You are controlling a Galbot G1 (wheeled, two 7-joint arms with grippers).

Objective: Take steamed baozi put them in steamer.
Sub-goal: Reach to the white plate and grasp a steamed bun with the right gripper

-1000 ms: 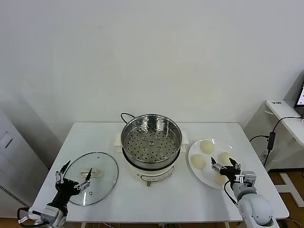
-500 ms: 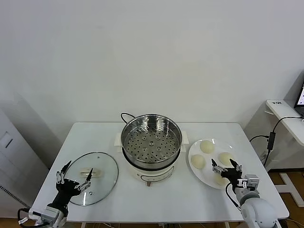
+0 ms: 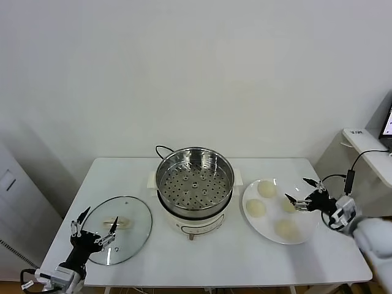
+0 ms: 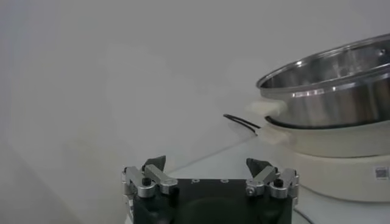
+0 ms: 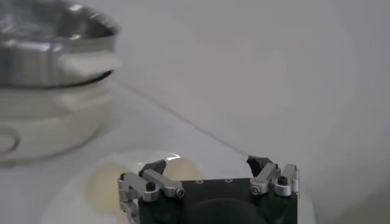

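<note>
Head view: four smooth, pale cream round baozi (image 3: 256, 208) sit on the flat white plate (image 3: 306, 231); right claw (image 3: 301, 193), spread open, hovers at its rim. The shiny perforated steel steamer (image 3: 195, 182) stands mid-bench, empty.
Left wrist view: left claw (image 4: 206, 168) open, empty.
Right wrist view: buns blurred.

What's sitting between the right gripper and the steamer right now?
In the head view, the white plate with four steamed baozi lies between the right gripper and the steamer; the rest is bare tabletop.
</note>
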